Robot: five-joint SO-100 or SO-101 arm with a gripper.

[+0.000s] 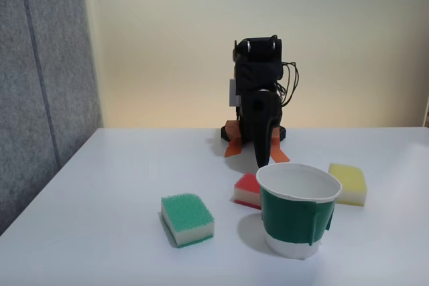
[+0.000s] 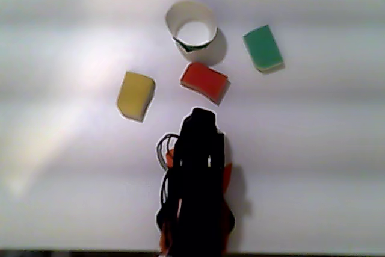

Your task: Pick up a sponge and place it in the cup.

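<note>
**Fixed view: sponge on the surface, my tool empty above it**

Fixed view shows my arm folded at the back of the white surface (image 1: 134,185), my tool (image 1: 263,159) pointing down toward it, its tip hanging just behind the rim of the cup (image 1: 297,211). From here the tool reads as one dark tapered shape, and I cannot tell whether my fingers are spread or pressed together. It carries nothing that I can see.

The sponge (image 1: 247,190), red on top with a white layer beneath, lies flat on the surface just left of the cup and partly hidden behind it. The cup stands upright, white at rim and base with a green band round its middle. A green-topped sponge (image 1: 188,219) sits further left and nearer the camera, apart from the rest. A yellow sponge (image 1: 348,183) lies to the right of the cup, a little behind it.

In the other view, looking down, the tool (image 2: 201,117) ends just short of the sponge (image 2: 204,82), which lies between it and the cup (image 2: 191,31). The yellow sponge (image 2: 136,95) is off to the left there, the green-topped sponge (image 2: 263,47) to the right of the cup.
</note>
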